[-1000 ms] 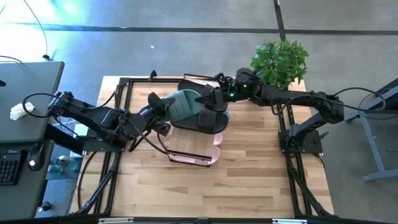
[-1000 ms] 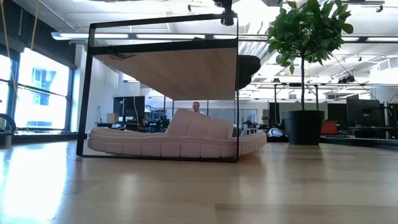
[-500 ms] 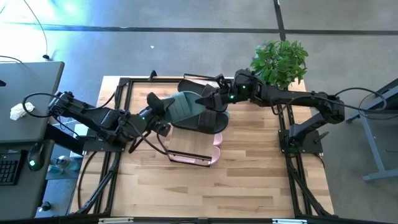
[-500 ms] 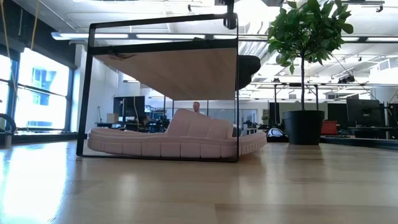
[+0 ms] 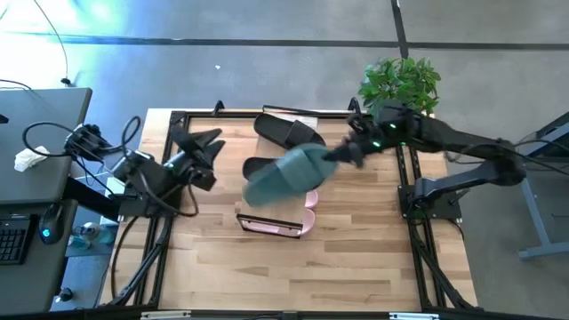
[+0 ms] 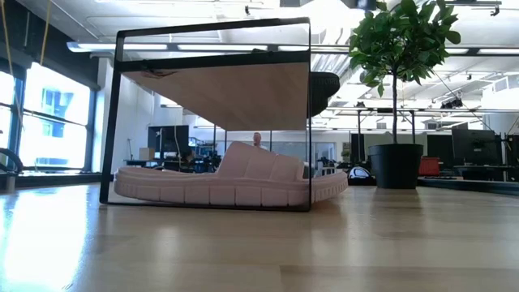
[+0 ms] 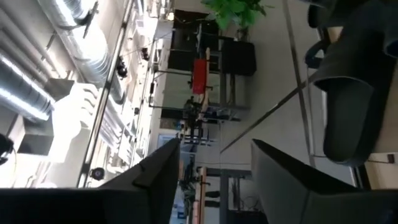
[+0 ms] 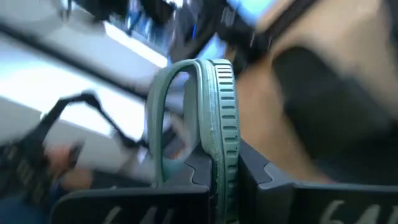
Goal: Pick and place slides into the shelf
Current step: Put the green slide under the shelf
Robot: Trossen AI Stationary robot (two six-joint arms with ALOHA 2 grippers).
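Observation:
My right gripper (image 5: 342,156) is shut on a dull green slide (image 5: 284,174) over the shelf (image 5: 274,212), a low rack with a wood plank top and a black frame (image 6: 109,113). One black slide (image 5: 289,132) lies on the shelf's far part. Another black slide (image 5: 256,166) shows partly under the green one. A pale pink slide (image 6: 235,182) rests sole down on the table under the plank. My left gripper (image 5: 201,147) stands open to the left of the shelf with nothing between its fingers (image 7: 155,180). My right gripper pinches the green slide's ribbed sole edge (image 8: 219,149) between its two fingers (image 8: 255,177), at the slide's right end (image 5: 324,160). The fingers come from the table's right, slanting a little down. The slide reaches leftward over the shelf; whether it touches the black slide below, I cannot tell.
A potted plant (image 5: 400,87) stands at the table's far right corner, close behind my right arm. Black rails (image 5: 169,133) run along the table's edges. A desk with a keyboard (image 5: 13,240) stands beyond the left edge. Bare wood (image 5: 293,276) lies near the front edge.
My left gripper has opened, let go of the green slide and drawn back toward the table's left edge. My right gripper has shut on the slide's right end and pulled back toward the right edge. The slide has shifted right and nearer, turning to lie slantwise.

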